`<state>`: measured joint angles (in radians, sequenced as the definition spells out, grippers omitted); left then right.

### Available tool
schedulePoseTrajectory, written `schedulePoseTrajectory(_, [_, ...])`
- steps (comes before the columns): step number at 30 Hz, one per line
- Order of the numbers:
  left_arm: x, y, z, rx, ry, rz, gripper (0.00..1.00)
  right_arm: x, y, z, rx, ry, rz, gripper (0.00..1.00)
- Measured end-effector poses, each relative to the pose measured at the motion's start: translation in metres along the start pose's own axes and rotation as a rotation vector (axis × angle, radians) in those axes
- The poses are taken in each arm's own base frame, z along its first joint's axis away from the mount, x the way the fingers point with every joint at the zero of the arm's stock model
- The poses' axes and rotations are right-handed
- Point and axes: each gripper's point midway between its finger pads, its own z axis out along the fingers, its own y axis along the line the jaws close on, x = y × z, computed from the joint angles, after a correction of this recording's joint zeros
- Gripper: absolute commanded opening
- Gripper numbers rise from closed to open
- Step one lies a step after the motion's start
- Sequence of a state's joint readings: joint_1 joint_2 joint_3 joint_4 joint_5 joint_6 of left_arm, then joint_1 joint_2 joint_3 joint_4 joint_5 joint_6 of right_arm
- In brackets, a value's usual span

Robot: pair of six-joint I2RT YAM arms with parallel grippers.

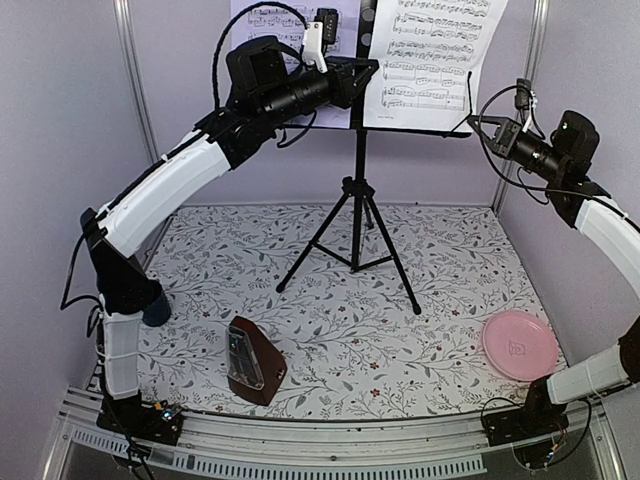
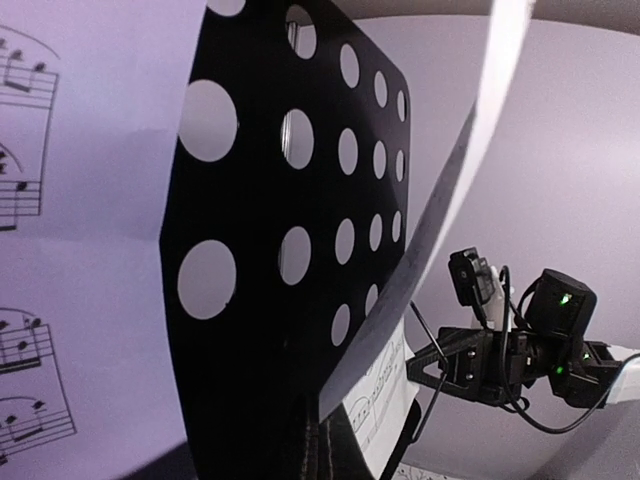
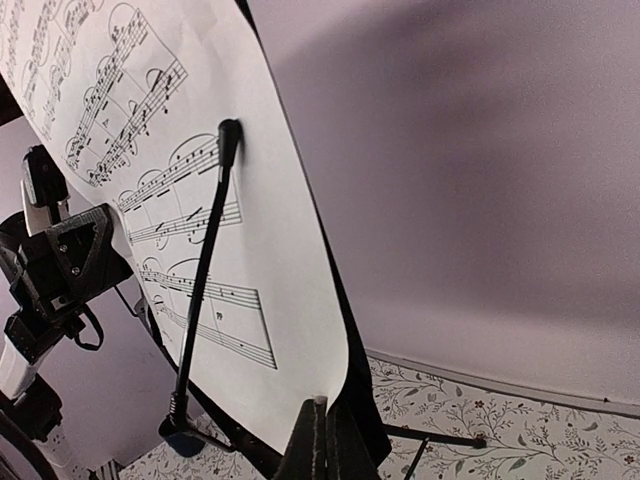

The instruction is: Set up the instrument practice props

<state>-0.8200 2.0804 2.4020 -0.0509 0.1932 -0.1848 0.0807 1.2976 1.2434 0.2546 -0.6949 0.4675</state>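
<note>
Both jaws together: left gripper (image 1: 363, 72) at music stand (image 1: 357, 150) desk, right gripper (image 1: 473, 124) by right sheet (image 1: 430, 50); metronome (image 1: 252, 362) on tabletop (image 1: 450, 270).

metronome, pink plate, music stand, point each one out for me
metronome (image 1: 262, 368), top external view, dark-red wooden side
pink plate (image 1: 536, 330), top external view, bare surface right of centre
music stand (image 1: 357, 160), top external view, upright pole under the desk
</note>
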Motion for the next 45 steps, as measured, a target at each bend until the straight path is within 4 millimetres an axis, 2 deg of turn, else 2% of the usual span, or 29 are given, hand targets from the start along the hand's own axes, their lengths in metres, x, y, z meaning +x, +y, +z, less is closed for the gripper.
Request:
schedulePoseTrajectory(12, [-0.006, 0.001, -0.001, -0.006, -0.014, 0.003, 0.02, 0.003, 0.006, 0.003, -0.016, 0.007, 0.003, 0.0])
schedulePoseTrajectory(17, [-0.005, 0.003, -0.001, -0.013, -0.009, 0.0, 0.12, 0.004, 0.005, 0.003, -0.009, 0.007, -0.002, 0.0])
schedulePoseTrajectory(18, [-0.005, 0.003, -0.001, -0.016, -0.009, -0.004, 0.18, 0.004, 0.004, 0.003, -0.007, 0.008, -0.004, 0.0])
schedulePoseTrajectory(21, [-0.005, 0.005, -0.001, -0.024, -0.01, -0.012, 0.33, 0.005, 0.003, 0.003, -0.002, 0.009, -0.008, 0.17])
schedulePoseTrajectory(23, [-0.002, 0.006, -0.001, -0.028, -0.004, -0.016, 0.39, 0.006, 0.002, 0.003, 0.003, 0.015, -0.007, 0.3])
schedulePoseTrajectory(27, [0.004, 0.006, -0.003, -0.032, 0.013, -0.024, 0.46, 0.011, 0.0, 0.003, 0.014, 0.029, 0.002, 0.52])
schedulePoseTrajectory(30, [0.007, 0.006, -0.007, -0.033, 0.026, -0.031, 0.5, 0.009, 0.002, 0.0, 0.025, 0.027, -0.001, 0.61])
schedulePoseTrajectory(33, [0.002, 0.004, -0.013, -0.036, 0.028, -0.034, 0.54, 0.003, 0.008, -0.005, 0.029, 0.014, -0.015, 0.66])
schedulePoseTrajectory(37, [-0.019, -0.001, -0.028, -0.043, 0.002, -0.032, 0.6, -0.003, 0.013, -0.012, 0.048, -0.001, -0.028, 0.67])
schedulePoseTrajectory(42, [-0.044, -0.009, -0.049, -0.042, -0.036, -0.029, 0.63, -0.011, 0.021, -0.022, 0.068, -0.016, -0.05, 0.62])
schedulePoseTrajectory(45, [-0.052, -0.013, -0.058, -0.04, -0.051, -0.027, 0.63, -0.021, 0.028, -0.025, 0.07, -0.033, -0.058, 0.59])
